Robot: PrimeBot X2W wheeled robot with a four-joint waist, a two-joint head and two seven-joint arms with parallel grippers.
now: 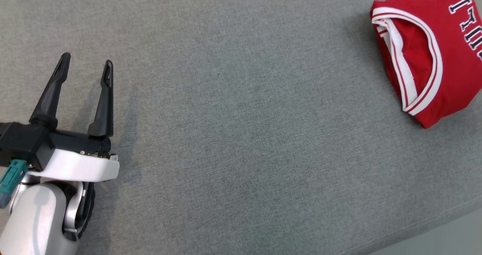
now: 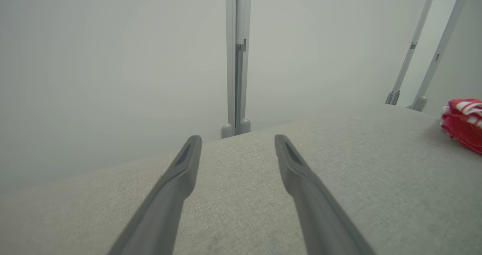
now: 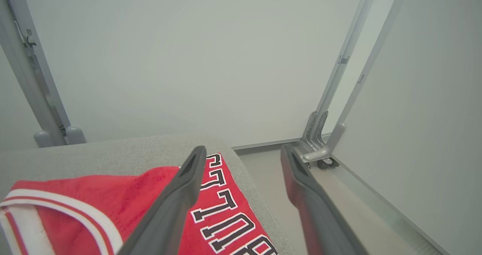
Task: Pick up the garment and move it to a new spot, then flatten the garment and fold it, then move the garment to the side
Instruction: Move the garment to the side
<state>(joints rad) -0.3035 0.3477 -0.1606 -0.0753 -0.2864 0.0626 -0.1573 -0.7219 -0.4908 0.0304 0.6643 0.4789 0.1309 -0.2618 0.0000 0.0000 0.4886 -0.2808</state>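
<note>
The garment (image 1: 433,59) is a red jersey with white trim and dark lettering, lying folded at the far right of the grey table (image 1: 241,134). My left gripper (image 1: 87,59) hovers open over the table's left side, far from the jersey, with nothing between its fingers. In the left wrist view the garment (image 2: 465,123) sits at the right edge, well beyond the open left gripper (image 2: 237,137). My right gripper (image 3: 243,149) stands open just above the lettered end of the garment (image 3: 113,187). Its left finger is over the cloth and its right finger is past the table edge.
The table's front right edge (image 1: 433,221) runs diagonally, with pale floor (image 3: 271,172) beyond it. Grey metal posts (image 2: 236,59) (image 3: 331,108) stand against the pale walls behind the table. A wide stretch of bare grey fabric lies between the left gripper and the jersey.
</note>
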